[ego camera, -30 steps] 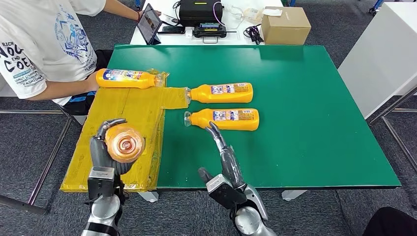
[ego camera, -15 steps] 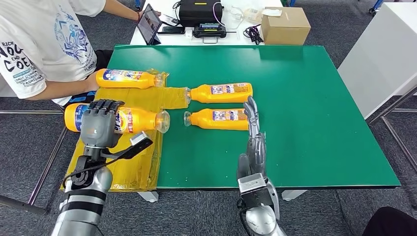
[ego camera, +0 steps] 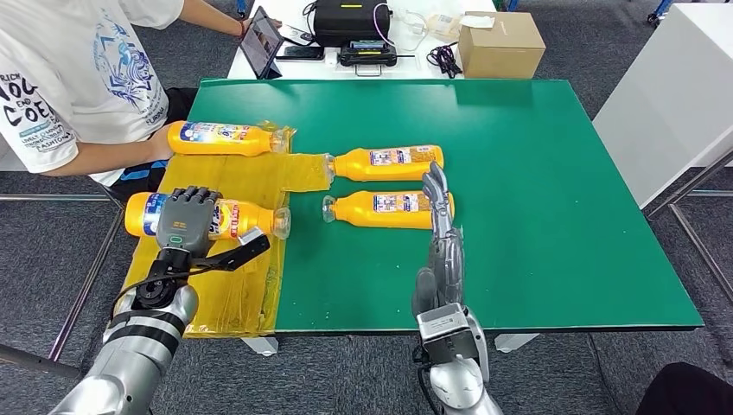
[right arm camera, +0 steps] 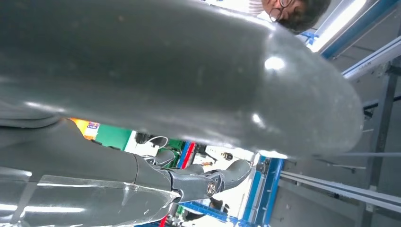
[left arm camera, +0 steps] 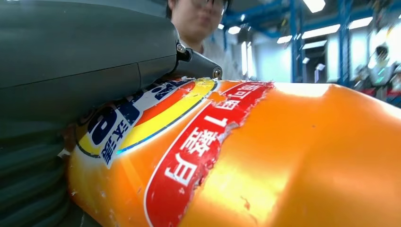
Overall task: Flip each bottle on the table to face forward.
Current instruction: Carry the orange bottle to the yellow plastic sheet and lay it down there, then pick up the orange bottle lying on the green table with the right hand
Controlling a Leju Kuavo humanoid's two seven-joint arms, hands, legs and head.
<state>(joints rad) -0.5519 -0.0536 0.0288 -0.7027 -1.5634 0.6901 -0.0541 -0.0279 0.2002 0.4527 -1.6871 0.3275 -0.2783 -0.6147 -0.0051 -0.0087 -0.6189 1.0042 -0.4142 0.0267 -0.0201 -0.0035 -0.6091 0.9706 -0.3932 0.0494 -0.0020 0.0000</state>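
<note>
Fingers of the left hand [ego camera: 183,223] wrap over an orange bottle [ego camera: 246,219] held on its side above the yellow sheet [ego camera: 251,281], near-left of the green table [ego camera: 536,216], cap pointing right. Right hand [ego camera: 442,233] has fingers straight, together, empty, tips high above the near bottle. Another bottle [ego camera: 389,162] lies just beyond it. Fourth bottle [ego camera: 220,138] far-left, beside a person's arm [ego camera: 104,160].

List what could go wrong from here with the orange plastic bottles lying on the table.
The left hand grips an orange plastic bottle above wrinkled yellow tape sheeting; once set down, it might roll. The right hand hovers high above the nearer orange bottle on the green tabletop, close to its neighbour, which a clumsy grasp could knock.
</note>
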